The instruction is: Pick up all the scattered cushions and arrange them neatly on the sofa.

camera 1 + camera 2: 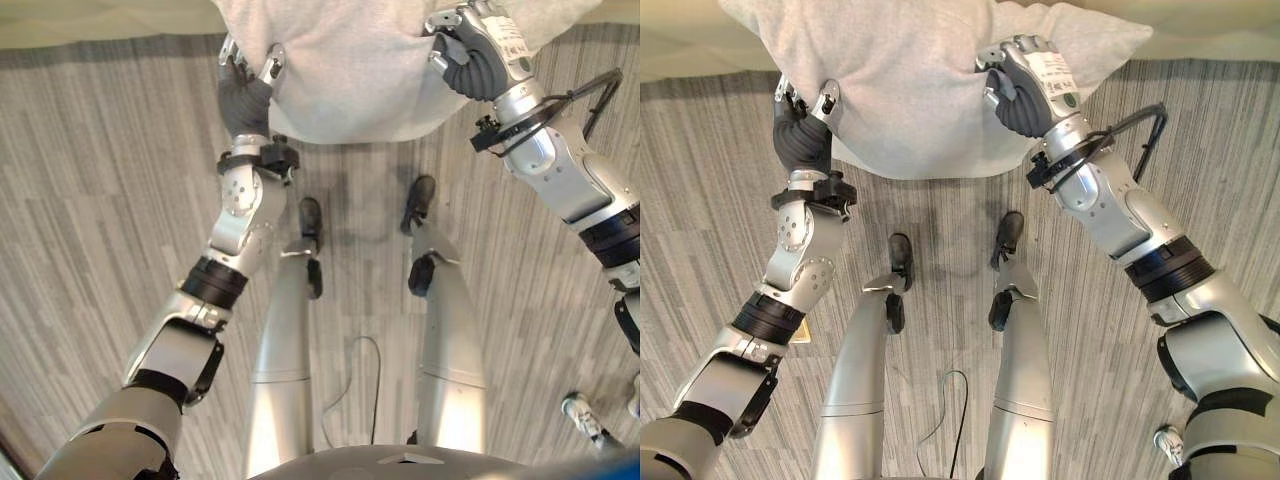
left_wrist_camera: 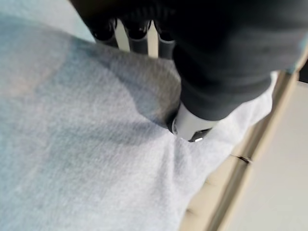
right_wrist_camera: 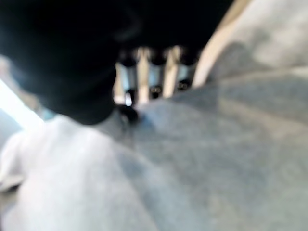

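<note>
Cushion point(image 1: 910, 90), light grey, was held up in front of the robot above the striped carpet floor point(image 1: 90, 200), left hand point(image 1: 243, 100) pinching its lower left edge, right hand point(image 1: 1025, 85) clutching its right side.

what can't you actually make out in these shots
- Cushion: its far part is cut off by the top edge in both eye views, so its full shape is unknown.
- Sofa: a pale strip at the top edge; seat and back are out of frame.
- Left hand: in its wrist view the thumb presses into the fabric, fingertips hidden beyond the cushion.
- Right hand: its wrist view is blurred, fingers hard to read.
</note>
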